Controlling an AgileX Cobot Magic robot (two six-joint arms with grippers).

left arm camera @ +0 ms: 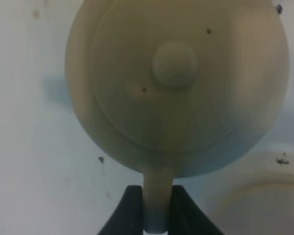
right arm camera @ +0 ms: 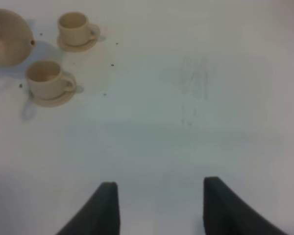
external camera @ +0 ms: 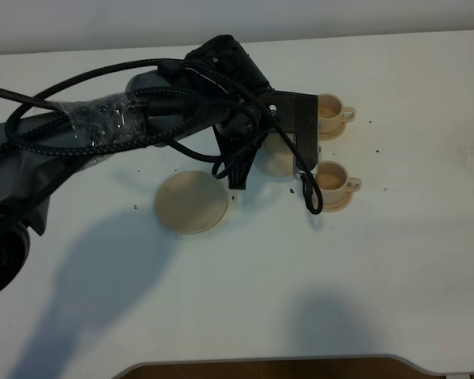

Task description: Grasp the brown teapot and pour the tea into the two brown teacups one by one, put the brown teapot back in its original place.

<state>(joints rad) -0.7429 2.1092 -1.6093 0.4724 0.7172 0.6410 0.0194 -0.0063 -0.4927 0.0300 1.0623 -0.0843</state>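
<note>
From where I stood, the left arm point(external camera: 103, 126) reached in across the white desk point(external camera: 379, 276) with its cables looped over it, and it hid most of the brown teapot point(external camera: 278, 160). The left wrist view gave a clearer look. The left end effector point(left arm camera: 157, 215) was closed tight, and its two dark fingers point(left arm camera: 130, 210) pinched the teapot's loop handle point(left arm camera: 158, 196) from either side. The pot's round body and knobbed lid point(left arm camera: 174, 63) filled the view beyond them.

The teapot was off its flat round saucer point(external camera: 191, 202), which lay bare on the desk to one side. The pot sat between that saucer and the cups, close beside them. Its short spout point(right arm camera: 32, 42) pointed their way. I couldn't tell for certain whether it was raised clear of the desk.

The farther teacup point(external camera: 329, 113) and the nearer teacup point(external camera: 330, 178) each stood upright on a small matching saucer, with their handles turned away from the pot. A few dark specks point(external camera: 291, 190) dotted the desk around them.

The right end effector point(right arm camera: 159, 210) hung well apart from all this over bare desk. Its fingers were spread wide and held nothing.
</note>
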